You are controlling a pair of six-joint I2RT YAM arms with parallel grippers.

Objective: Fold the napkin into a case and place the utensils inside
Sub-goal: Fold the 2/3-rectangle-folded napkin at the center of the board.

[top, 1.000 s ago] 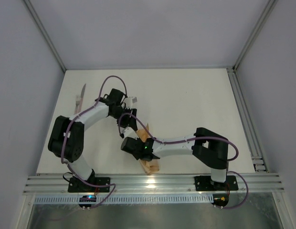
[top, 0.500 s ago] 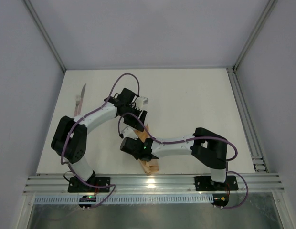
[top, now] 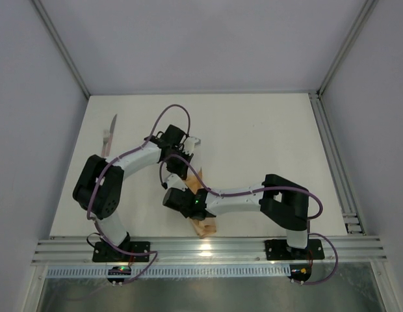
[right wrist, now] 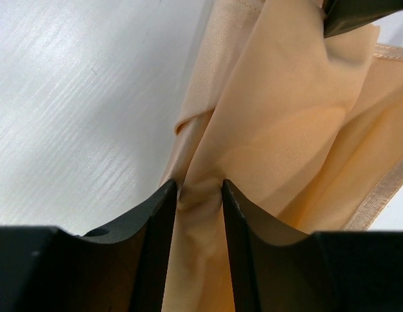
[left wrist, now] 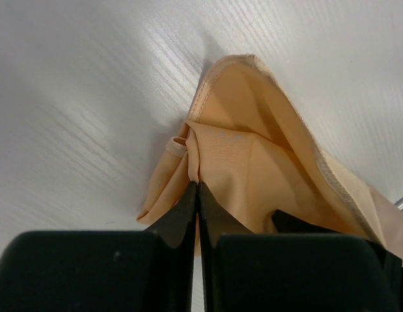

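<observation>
The peach-orange napkin [top: 203, 225] lies folded into a narrow case between the two arms, running from mid-table toward the near edge. My left gripper [top: 184, 171] is at its far end. In the left wrist view the left gripper [left wrist: 196, 184] is shut, with a thin fold of the napkin [left wrist: 253, 143] pinched at its tips. My right gripper [top: 179, 190] is at the case's middle. In the right wrist view the right gripper [right wrist: 199, 187] is part open around a bunched ridge of the napkin [right wrist: 286, 117]. One of the utensils, a knife [top: 109, 133], lies apart at the far left.
An aluminium rail [top: 208, 247] runs along the table's near edge, and another rail [top: 335, 162] borders the right side. Grey walls enclose the white table [top: 253, 130] at the left, back and right.
The left arm turned its wrist and came down onto the napkin's far end, and its jaws went from open to shut on the cloth. The right arm and the knife have not moved.
</observation>
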